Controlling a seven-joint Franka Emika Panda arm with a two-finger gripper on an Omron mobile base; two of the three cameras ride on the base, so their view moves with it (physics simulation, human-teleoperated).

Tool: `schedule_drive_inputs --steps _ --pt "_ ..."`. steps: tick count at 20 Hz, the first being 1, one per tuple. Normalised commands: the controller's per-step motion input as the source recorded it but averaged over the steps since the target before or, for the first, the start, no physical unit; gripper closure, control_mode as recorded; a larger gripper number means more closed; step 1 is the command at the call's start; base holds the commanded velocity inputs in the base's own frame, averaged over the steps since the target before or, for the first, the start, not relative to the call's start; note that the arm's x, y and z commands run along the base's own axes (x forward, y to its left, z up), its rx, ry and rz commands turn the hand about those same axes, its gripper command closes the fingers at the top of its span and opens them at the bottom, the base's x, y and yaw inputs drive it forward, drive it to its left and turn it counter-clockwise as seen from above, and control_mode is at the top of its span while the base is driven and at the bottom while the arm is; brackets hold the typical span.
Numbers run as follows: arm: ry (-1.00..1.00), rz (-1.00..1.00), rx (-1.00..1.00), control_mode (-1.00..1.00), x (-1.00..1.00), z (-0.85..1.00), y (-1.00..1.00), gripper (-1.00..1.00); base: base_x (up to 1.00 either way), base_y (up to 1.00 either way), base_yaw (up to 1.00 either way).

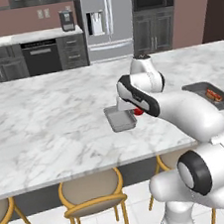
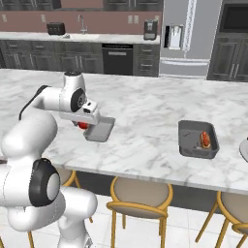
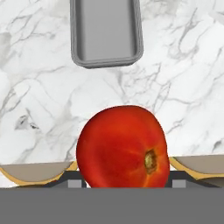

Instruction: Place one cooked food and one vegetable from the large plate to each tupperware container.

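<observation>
My gripper (image 1: 137, 112) is shut on a red tomato (image 3: 124, 146), which covers most of its fingers in the hand view. It hangs above the marble counter, beside the left tupperware container (image 1: 120, 119), apart from it. That grey tub (image 3: 106, 33) has nothing in it and lies ahead of the tomato in the hand view. In the right base view the tomato (image 2: 83, 125) peeks out under the hand, next to the tub (image 2: 100, 129). The second tupperware container (image 2: 196, 139) stands to the right with a sausage-like cooked food (image 2: 205, 139) inside. The large plate (image 2: 244, 149) shows just its rim at the right border.
The marble island (image 1: 45, 122) stretches wide to the left and back. Wooden bar stools (image 1: 92, 191) stand under its near edge. A fridge (image 1: 106, 20) and dark cabinets line the far wall.
</observation>
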Motion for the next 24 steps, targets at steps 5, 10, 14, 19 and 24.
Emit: schedule_drive_inputs --steps 5,10,14,19,24 --pt "0.31 0.00 -0.09 -1.00 1.00 -0.05 0.02 1.00 0.00 0.00 0.00" --pt "0.10 -0.09 -0.06 -1.00 0.95 -0.22 0.00 1.00 0.00 0.00 0.00" --pt "0.00 -0.13 0.00 -1.00 0.61 -0.32 -0.03 1.00 0.00 0.00 0.00" --pt "0.00 -0.44 0.01 -1.00 0.44 -0.65 0.00 1.00 0.00 0.00 0.00" --pt "0.00 -0.42 0.02 -1.00 0.26 -0.55 0.00 1.00 0.00 0.00 0.00"
